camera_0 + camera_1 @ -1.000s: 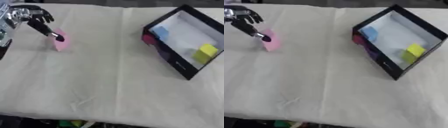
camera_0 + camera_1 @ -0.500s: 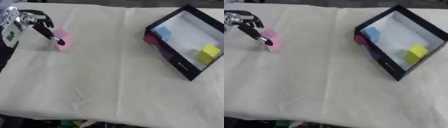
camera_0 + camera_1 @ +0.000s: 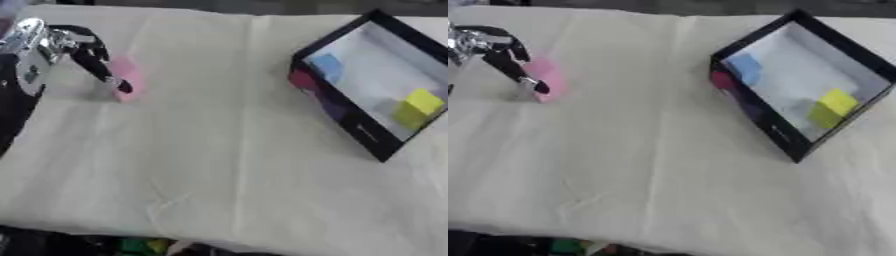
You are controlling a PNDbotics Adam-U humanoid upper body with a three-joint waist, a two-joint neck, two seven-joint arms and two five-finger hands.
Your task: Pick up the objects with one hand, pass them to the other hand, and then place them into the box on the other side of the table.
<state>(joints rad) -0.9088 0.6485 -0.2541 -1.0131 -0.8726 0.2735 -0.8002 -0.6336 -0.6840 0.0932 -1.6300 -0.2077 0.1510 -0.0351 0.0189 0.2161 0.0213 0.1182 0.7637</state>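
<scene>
At the tabletop's far left corner the left hand (image 3: 66, 47), silver metal at the knuckles with black fingers (image 3: 96, 67), reaches down onto a pink block (image 3: 128, 80). A fingertip touches the block's front face, but whether the fingers actually clasp it cannot be told. The block is soft pink, rounded at its edges, standing on the cloth (image 3: 227, 150), a cream fabric with shallow creases that covers the whole tabletop. Towards the far right edge sits the box (image 3: 765, 125), a shallow black rectangular tray with a pale smooth floor, turned askew. Inside it lie a blue block (image 3: 745, 67) near its far-left wall and a yellow cube (image 3: 831, 107) towards its right corner.
</scene>
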